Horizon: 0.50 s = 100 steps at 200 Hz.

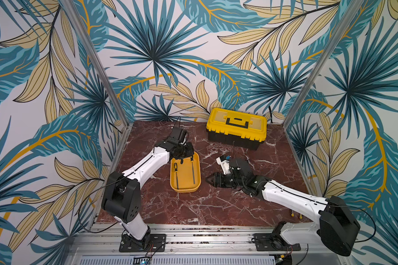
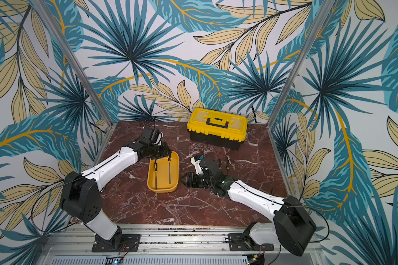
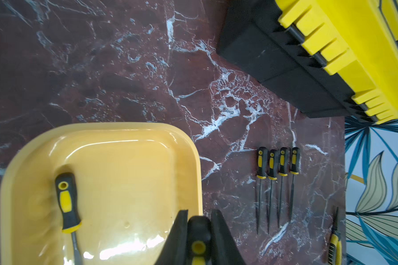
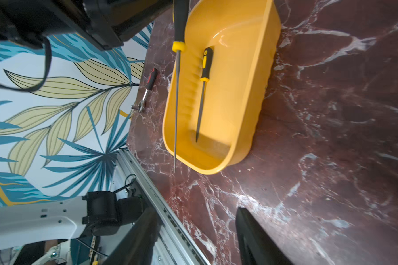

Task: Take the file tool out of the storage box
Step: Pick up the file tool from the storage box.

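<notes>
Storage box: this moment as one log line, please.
left gripper: shut on file | right gripper: open | storage box: second file inside

No word, brand, number or sign could be read in any view. The toolbox beyond the right gripper, the storage box and the handle of the file tool in the left gripper showed only plain colour.

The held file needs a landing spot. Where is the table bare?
Bare: between tray and front rail; between tray and toolbox. Crowded: right of the tray, with the right pincer and a row of four files.
</notes>
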Available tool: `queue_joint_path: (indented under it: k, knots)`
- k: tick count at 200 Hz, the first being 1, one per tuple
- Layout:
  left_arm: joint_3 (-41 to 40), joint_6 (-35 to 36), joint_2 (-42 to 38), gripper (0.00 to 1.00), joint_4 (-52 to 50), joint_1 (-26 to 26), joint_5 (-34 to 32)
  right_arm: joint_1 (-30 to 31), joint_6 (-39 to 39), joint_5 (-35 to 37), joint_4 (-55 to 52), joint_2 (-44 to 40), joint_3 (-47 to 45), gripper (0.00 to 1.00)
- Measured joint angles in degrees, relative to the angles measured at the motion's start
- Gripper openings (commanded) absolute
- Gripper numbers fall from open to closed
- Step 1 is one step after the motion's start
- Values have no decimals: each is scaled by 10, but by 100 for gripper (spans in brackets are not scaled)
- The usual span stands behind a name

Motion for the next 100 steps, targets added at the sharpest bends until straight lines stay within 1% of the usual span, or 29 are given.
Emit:
queue_joint_path:
  k: [33, 63, 100]
  knots:
    - [-1, -19, -5, 14, -2, 0, 23, 7, 7, -13, 30, 27, 19, 49]
    - [-10, -33, -7, 14, -2, 0, 35, 9, 10, -17, 37, 33, 28, 42]
    - [-12, -45, -7, 13, 1, 0, 50, 12, 11, -19, 42, 41, 30, 37]
